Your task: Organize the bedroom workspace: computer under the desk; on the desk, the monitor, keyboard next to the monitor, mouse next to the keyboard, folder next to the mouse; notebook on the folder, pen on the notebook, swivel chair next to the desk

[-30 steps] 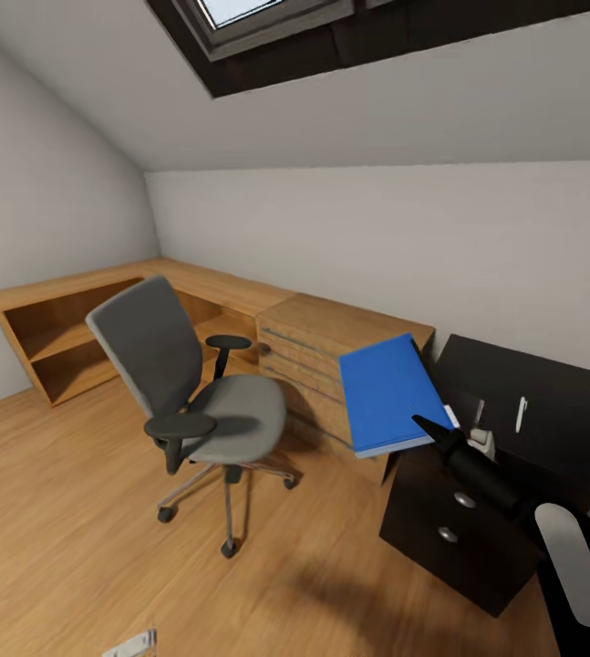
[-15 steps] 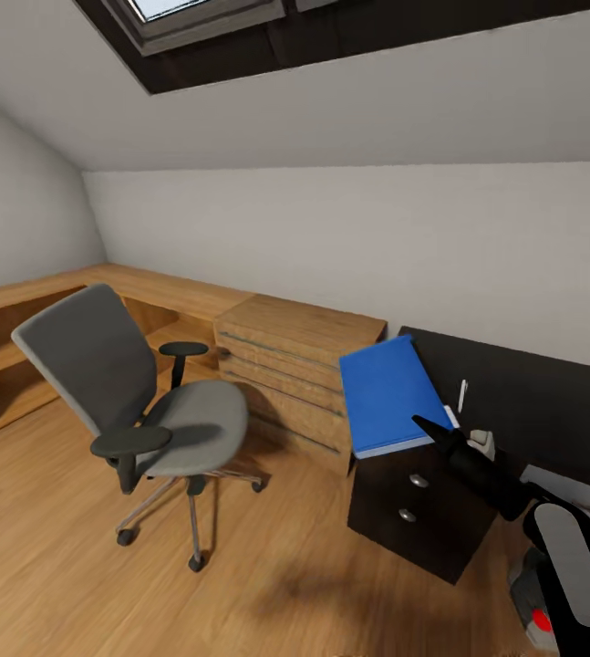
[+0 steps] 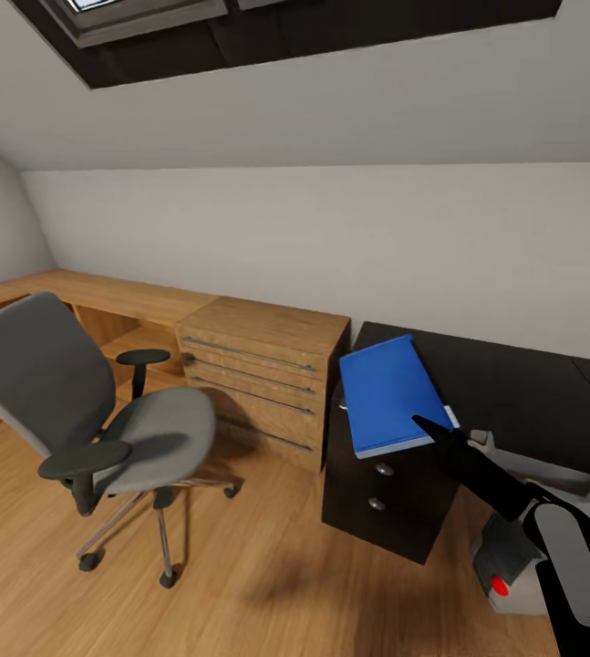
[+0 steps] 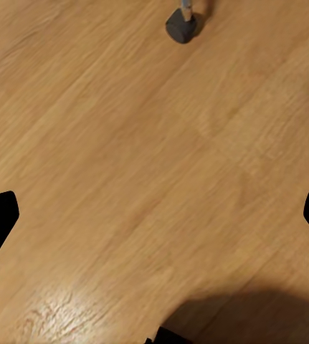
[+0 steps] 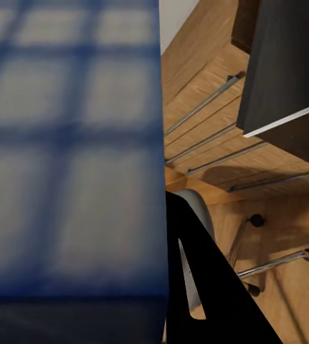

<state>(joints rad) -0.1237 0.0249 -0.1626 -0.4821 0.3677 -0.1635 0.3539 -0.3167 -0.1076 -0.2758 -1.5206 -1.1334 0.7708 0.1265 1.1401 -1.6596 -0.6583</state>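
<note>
My right claw (image 3: 454,431) is clenched on the near edge of the blue folder (image 3: 388,392), holding it tilted above the dark drawer unit at the desk (image 3: 513,388) end. My left claw (image 4: 154,215) is spread wide over bare wooden floor (image 4: 125,179), touching nothing. Computer (image 3: 504,570) sits low by the desk. Swivel chair (image 3: 103,420) stands apart, before the wooden drawer chest (image 3: 263,374).

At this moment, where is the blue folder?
In the head view the folder is held up by the right gripper, right of centre, in front of the desk corner beside the wooden drawer chest.
</note>
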